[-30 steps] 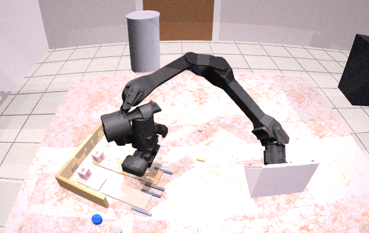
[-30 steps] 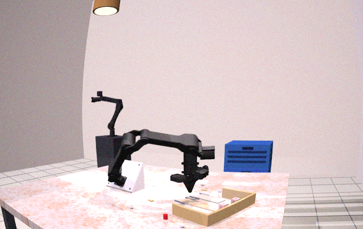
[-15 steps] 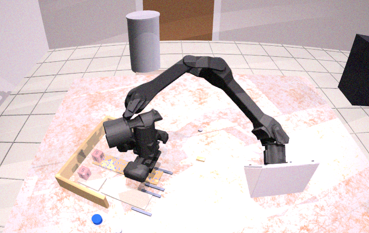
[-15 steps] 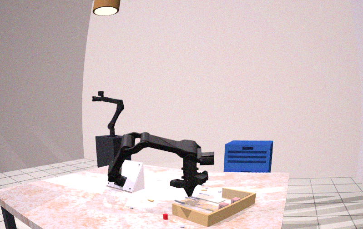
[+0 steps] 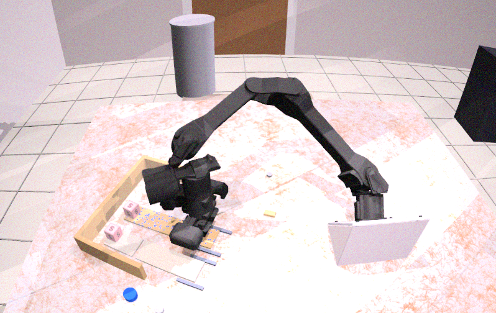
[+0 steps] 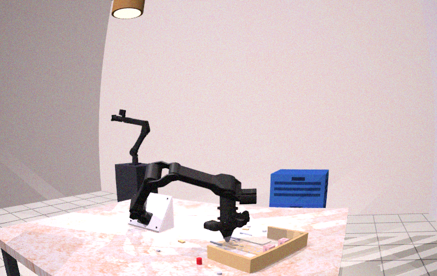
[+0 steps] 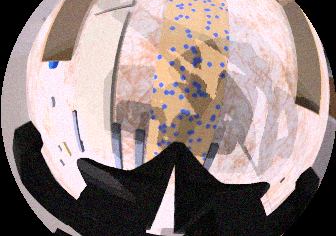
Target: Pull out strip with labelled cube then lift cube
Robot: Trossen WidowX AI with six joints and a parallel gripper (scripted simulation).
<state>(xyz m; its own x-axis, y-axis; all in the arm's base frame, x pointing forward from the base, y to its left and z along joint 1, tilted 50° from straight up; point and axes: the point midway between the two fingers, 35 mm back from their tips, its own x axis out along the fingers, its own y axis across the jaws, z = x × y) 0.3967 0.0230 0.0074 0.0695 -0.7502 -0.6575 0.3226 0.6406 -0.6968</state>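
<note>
A tan strip with blue speckles [image 5: 156, 222] [image 7: 192, 29] looks to be in one piece. A pink cube marked S [image 5: 131, 210] [image 6: 269, 247] is at its far end. A plain pale strip [image 5: 168, 261] [image 7: 92, 84] is broken across by a gap. A second pink S cube [image 5: 113, 231] [image 6: 283, 241] is at the far end of its short piece [image 5: 123, 246]. My gripper [image 6: 226, 241] [image 7: 178, 146] is shut and empty, pointing down low over the near part of the speckled strip. I cannot tell whether its tips touch the strip. Both cubes are out of the wrist view.
A wooden frame [image 5: 109, 256] [image 6: 278, 256] [image 7: 62, 31] walls the far end and both sides. Grey rails [image 5: 222, 230] [image 5: 189, 284] flank the strips' near ends. A blue disc [image 5: 130, 294], a red cylinder [image 6: 199, 261] and a yellow piece [image 5: 270, 213] [image 6: 181, 241] lie outside.
</note>
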